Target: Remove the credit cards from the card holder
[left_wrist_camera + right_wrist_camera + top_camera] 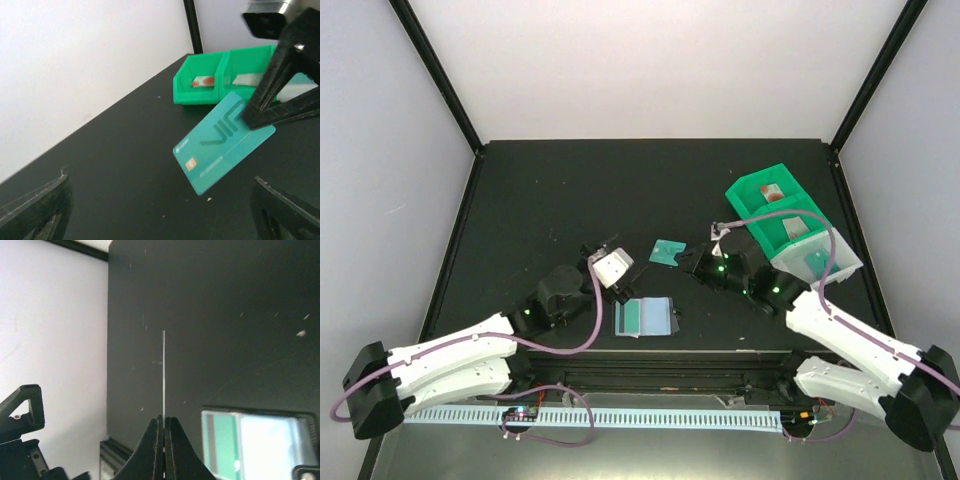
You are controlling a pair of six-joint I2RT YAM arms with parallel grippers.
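Evidently pinched shut on the teal card (669, 251), the right tool (693, 258) holds it, seemingly clear of the counter (550, 190), just beyond the far-right corner of the open card holder (645, 317), while the left tool (612, 265) gapes empty beyond its far-left corner.

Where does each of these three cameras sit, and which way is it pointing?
Top: above and behind, looking down on the table; left arm and right arm show.
Left wrist: faces the green bins past the open left gripper.
Right wrist: looks along the shut right gripper over the table, card holder beside.
Shared: all three see the teal card, edge-on for the right wrist.
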